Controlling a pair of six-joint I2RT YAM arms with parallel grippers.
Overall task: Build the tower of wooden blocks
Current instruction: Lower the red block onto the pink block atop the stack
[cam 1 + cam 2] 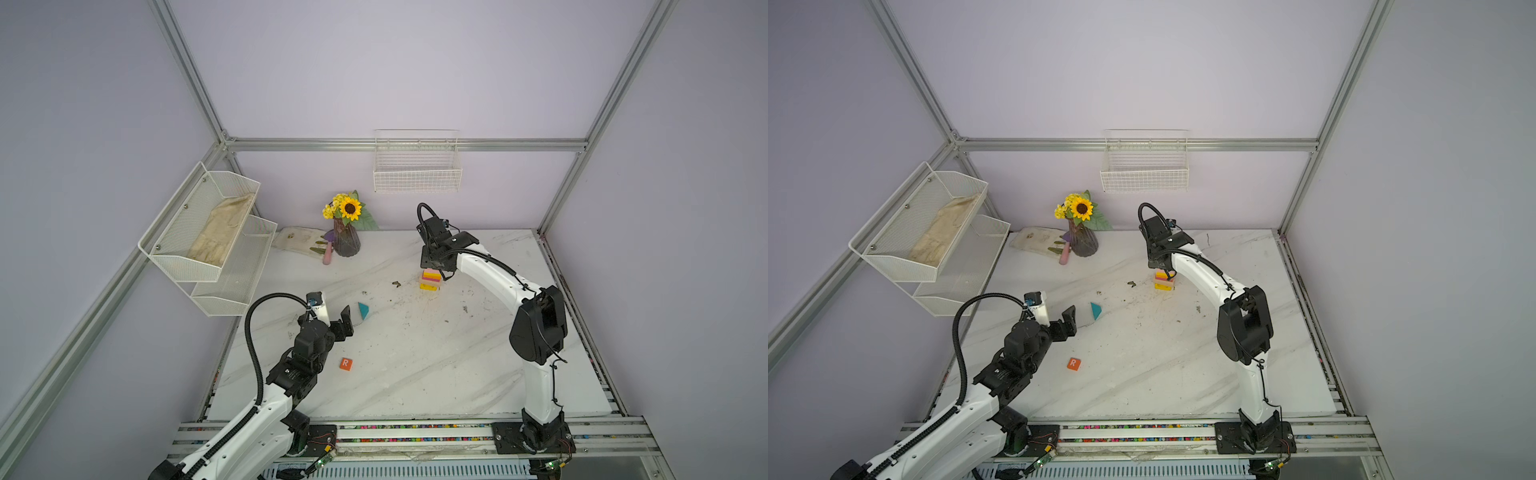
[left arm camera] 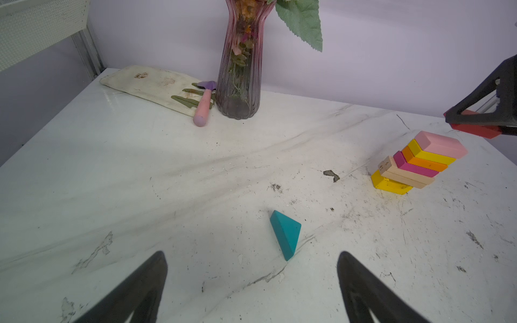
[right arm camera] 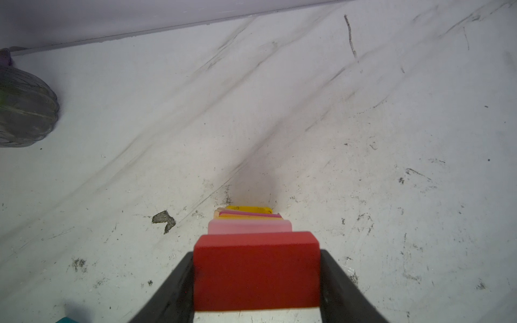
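Observation:
The tower (image 1: 431,279) (image 1: 1163,280) stands at the back right of the table. In the left wrist view the tower (image 2: 419,162) is a stepped stack: yellow base, tan, magenta, orange, yellow, pink on top. My right gripper (image 3: 256,254) is shut on a red block (image 3: 256,271). That red block (image 2: 475,130) hangs just above the pink slab, apart from it. A teal triangle (image 1: 363,310) (image 2: 286,233) lies on the table just ahead of my open, empty left gripper (image 2: 251,254) (image 1: 345,320). An orange R cube (image 1: 345,364) (image 1: 1074,364) sits nearer the front.
A vase of sunflowers (image 1: 346,243) stands at the back, with a pink-handled trowel (image 1: 328,253) and a soiled cloth (image 1: 297,239) beside it. A white mesh shelf (image 1: 208,232) hangs on the left wall and a wire basket (image 1: 417,166) on the back wall. Dirt specks dot the tabletop.

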